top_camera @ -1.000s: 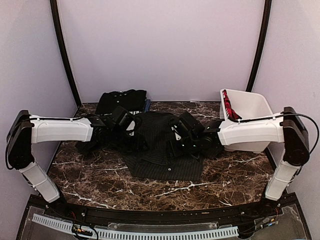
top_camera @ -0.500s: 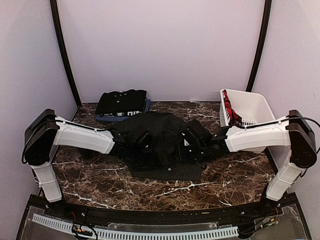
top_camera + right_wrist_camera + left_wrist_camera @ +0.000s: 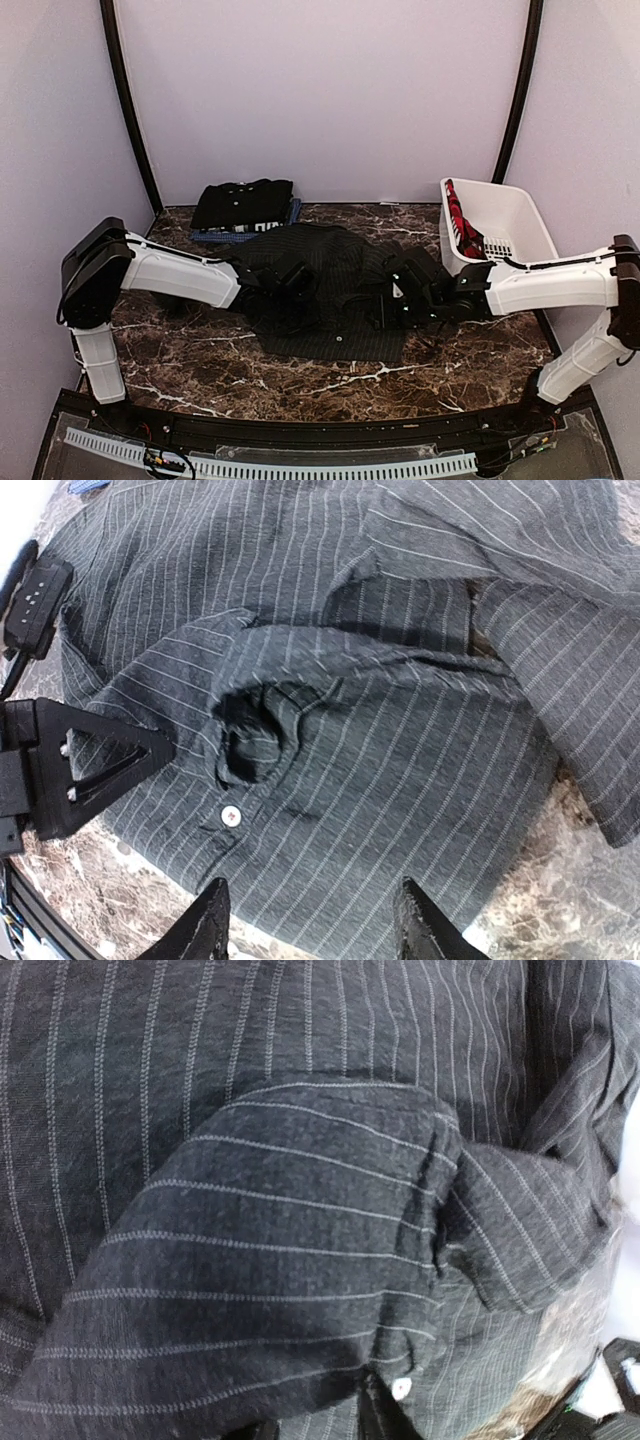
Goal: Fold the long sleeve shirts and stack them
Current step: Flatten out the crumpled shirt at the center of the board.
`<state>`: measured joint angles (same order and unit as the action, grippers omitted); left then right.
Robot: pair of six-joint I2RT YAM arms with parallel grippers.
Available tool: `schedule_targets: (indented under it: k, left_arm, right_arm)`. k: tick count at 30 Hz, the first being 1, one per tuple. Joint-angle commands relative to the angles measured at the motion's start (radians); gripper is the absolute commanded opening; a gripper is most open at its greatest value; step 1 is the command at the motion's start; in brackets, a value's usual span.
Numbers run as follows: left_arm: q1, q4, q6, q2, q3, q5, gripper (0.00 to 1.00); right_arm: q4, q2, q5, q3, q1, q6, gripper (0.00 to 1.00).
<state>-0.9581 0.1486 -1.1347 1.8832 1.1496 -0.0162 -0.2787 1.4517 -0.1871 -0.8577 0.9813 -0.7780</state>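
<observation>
The striped shirt (image 3: pixel 330 300) lies spread out mid-worktop (image 3: pixel 200 350), ready for folding. The right claw (image 3: pixel 312 895) hangs open just over it, holding nothing. The left claw (image 3: pixel 290 282) pushes into a bunched sleeve, likely to fold it in, but I cannot tell if it grips.

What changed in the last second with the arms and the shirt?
The left gripper swung down and inward onto the pinstriped shirt; the sleeve still lies folded over the body. The right gripper, open and empty, drew back rightward toward the white basket. The folded stack at the back and basket stayed put.
</observation>
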Motion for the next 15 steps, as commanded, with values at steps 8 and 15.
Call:
schedule_targets:
  k: [8,15]
  left_arm:
    - [-0.031,0.044,0.007,-0.150,-0.006,0.076,0.00]
    - [-0.065,0.052,0.016,-0.411,-0.263,0.245,0.00]
  right_arm:
    - [0.009,-0.110,-0.045,0.034,0.000,0.049,0.49]
    - [-0.055,-0.160,-0.022,0.016,0.002,0.108,0.49]
